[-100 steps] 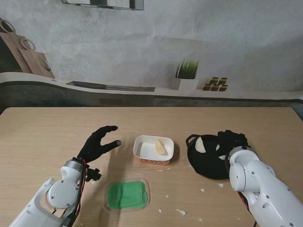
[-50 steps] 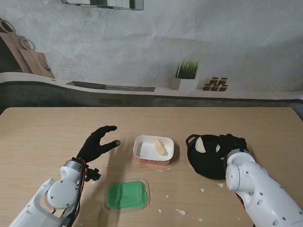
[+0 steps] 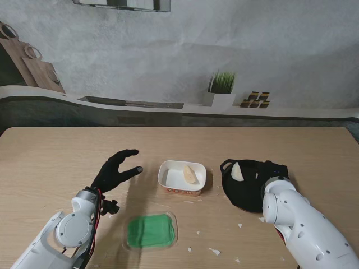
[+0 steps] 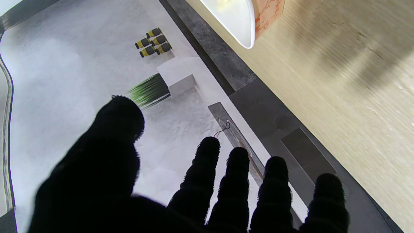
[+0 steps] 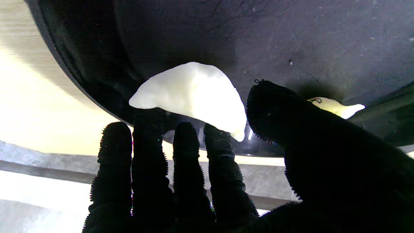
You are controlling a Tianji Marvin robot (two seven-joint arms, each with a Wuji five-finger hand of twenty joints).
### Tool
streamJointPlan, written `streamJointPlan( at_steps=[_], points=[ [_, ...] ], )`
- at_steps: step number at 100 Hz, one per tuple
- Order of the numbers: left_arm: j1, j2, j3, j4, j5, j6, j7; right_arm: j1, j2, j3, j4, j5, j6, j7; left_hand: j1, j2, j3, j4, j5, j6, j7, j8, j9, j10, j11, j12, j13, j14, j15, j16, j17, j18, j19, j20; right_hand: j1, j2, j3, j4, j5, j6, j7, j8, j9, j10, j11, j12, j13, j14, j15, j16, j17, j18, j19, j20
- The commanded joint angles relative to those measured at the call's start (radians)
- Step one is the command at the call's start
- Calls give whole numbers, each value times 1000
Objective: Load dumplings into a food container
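A white food container (image 3: 168,178) stands mid-table with one pale dumpling (image 3: 189,174) inside; its rim (image 4: 239,29) also shows in the left wrist view. To its right a black pan (image 3: 242,193) holds a dumpling (image 3: 238,172). My right hand (image 3: 276,169) reaches into the pan, mostly hidden behind its own forearm. In the right wrist view a dumpling (image 5: 194,94) lies on the pan (image 5: 291,38) just past my fingertips (image 5: 216,132), the thumb (image 5: 275,110) apart beside it, nothing gripped. A second dumpling (image 5: 336,108) peeks from behind the thumb. My left hand (image 3: 115,171) hovers open, left of the container.
A green lid (image 3: 150,231) lies nearer to me than the container. White crumbs (image 3: 214,251) are scattered on the wooden table (image 3: 56,162) near its front. A ledge with a potted plant (image 3: 221,89) runs behind the table's far edge.
My right arm has shifted left and farther into the pan, now covering the dumplings at the pan's right side. The left hand has not moved.
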Motion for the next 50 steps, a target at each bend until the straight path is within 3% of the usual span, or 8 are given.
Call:
streamJointPlan(
  at_steps=[1, 20, 21, 50],
  points=[
    [-1, -3, 2, -1, 1, -2, -14, 2, -5, -10, 8, -7, 6, 26, 6, -7, 4, 22, 13, -11, -2, 7, -1, -16, -2, -5, 1, 2, 4, 16, -13, -23, -23, -3, -5, -28, 27, 45, -30, 10, 17, 13, -30, 3, 30, 7, -1, 11, 11, 1, -5, 7, 40, -16],
    [-1, -3, 2, 0, 1, -3, -14, 16, -1, -24, 26, -6, 12, 46, 6, -10, 6, 22, 11, -12, -1, 8, 0, -19, -1, -4, 2, 3, 4, 17, -13, -23, -23, -4, 17, -29, 40, 49, -70, -25, 34, 22, -61, -30, 47, 14, -6, -1, 18, 5, -4, -5, 41, -20],
    [-1, -3, 2, 0, 1, -4, -14, 17, -1, -25, 26, -6, 12, 47, 7, -10, 7, 22, 12, -11, -1, 8, -2, -3, -3, -5, 2, 4, 4, 17, -13, -23, -23, -4, 19, -29, 42, 49, -72, -27, 35, 22, -62, -32, 47, 14, -5, -1, 19, 6, -4, -5, 42, -20],
    [-1, -2, 1, 2, 6, -5, -14, 31, 6, -40, 41, -24, 1, 84, 8, -15, 11, 22, 9, -11, 0, 8, -1, -22, 0, -3, 1, 3, 3, 16, -15, -24, -25, -4, 61, -39, 83, 57, -148, -86, 85, 49, -121, -95, 87, 25, -9, -29, 60, 27, 0, -24, 61, -19]
  ],
)
